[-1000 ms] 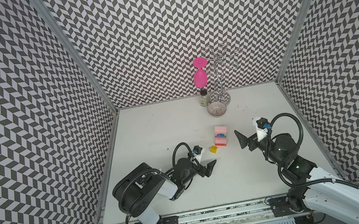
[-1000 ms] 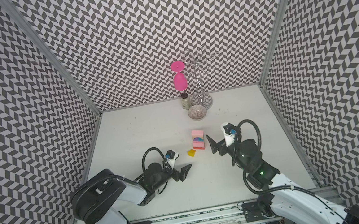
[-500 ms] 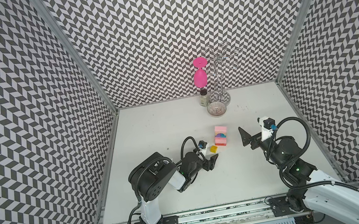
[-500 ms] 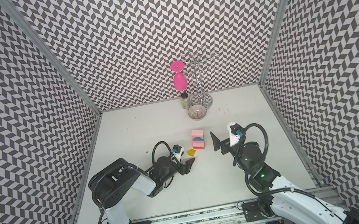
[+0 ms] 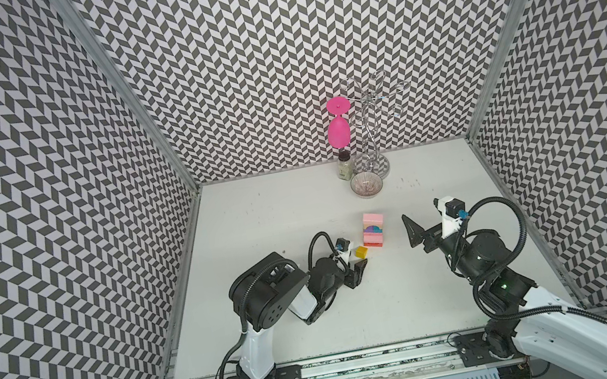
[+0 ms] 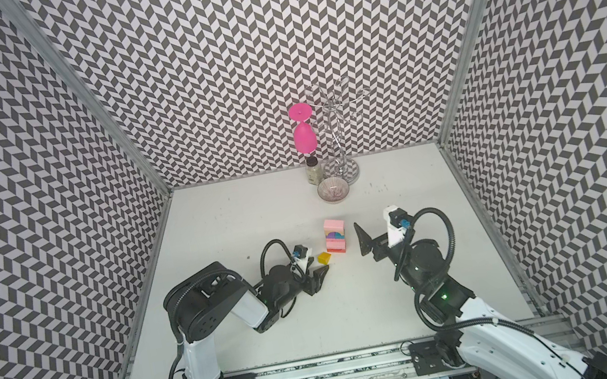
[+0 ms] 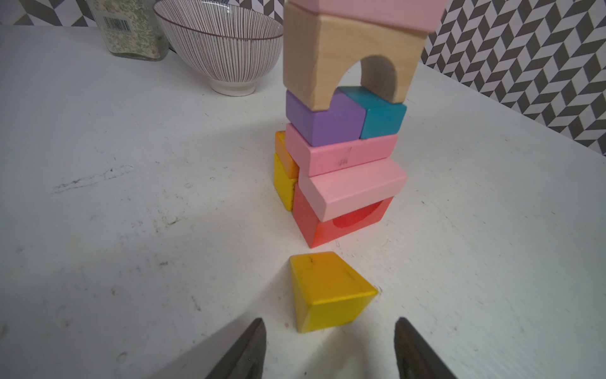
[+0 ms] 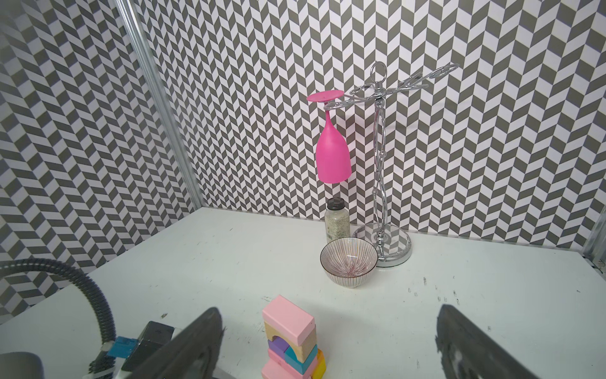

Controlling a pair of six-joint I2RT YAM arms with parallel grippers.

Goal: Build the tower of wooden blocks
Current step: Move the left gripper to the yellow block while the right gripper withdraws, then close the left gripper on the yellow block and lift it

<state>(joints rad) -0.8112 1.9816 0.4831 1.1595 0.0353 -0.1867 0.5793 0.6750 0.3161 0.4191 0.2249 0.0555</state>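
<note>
The wood block tower (image 5: 373, 229) (image 6: 335, 235) stands mid-table. It has a red block at the bottom, then pink slabs, purple and teal blocks, a plain wood arch and a pink slab on top (image 7: 344, 147) (image 8: 292, 334). A loose yellow wedge block (image 5: 361, 251) (image 6: 324, 257) (image 7: 328, 292) lies on the table just left of the tower. My left gripper (image 5: 359, 264) (image 7: 329, 321) is low and open. The wedge sits just ahead of its tips and nothing is between them. My right gripper (image 5: 422, 216) (image 8: 328, 308) hovers wide open to the right of the tower, holding nothing.
A ribbed bowl (image 5: 367, 184) sits behind the tower. A spice jar (image 5: 344, 166) and a chrome rack (image 5: 368, 137) with a hanging pink goblet (image 5: 339, 131) stand by the back wall. Patterned walls enclose the table on three sides.
My left gripper has advanced toward the yellow wedge and its jaws have narrowed. My right gripper has shifted slightly right, away from the tower.
</note>
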